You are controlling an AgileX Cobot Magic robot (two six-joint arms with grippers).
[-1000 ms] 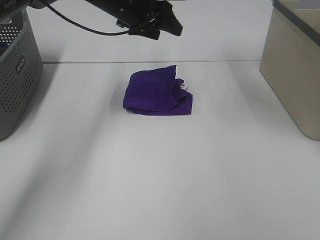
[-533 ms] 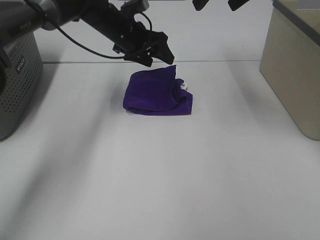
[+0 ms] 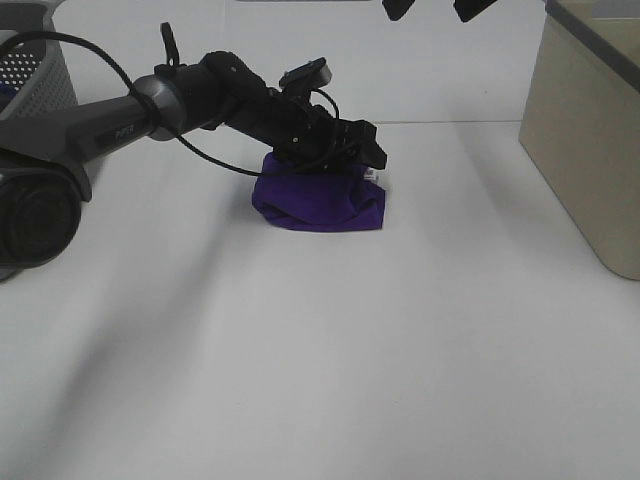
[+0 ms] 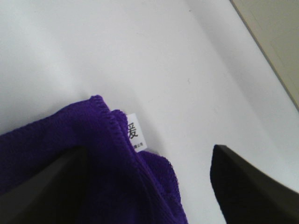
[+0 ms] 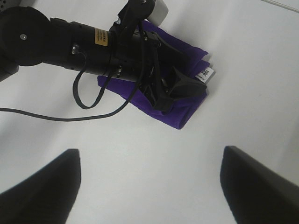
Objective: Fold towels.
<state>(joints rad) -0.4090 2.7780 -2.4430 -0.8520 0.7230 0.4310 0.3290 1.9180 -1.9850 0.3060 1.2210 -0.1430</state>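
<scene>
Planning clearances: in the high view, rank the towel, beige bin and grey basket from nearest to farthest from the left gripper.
1. Towel, right under the left gripper.
2. Beige bin, right edge.
3. Grey basket, far left.

Open table (image 3: 320,380) stretches in front of the towel (image 3: 330,208). A beige bin (image 3: 590,150) blocks the right side and a grey basket (image 3: 25,65) the far left. The left arm (image 3: 200,100) slants across the towel's back edge.
</scene>
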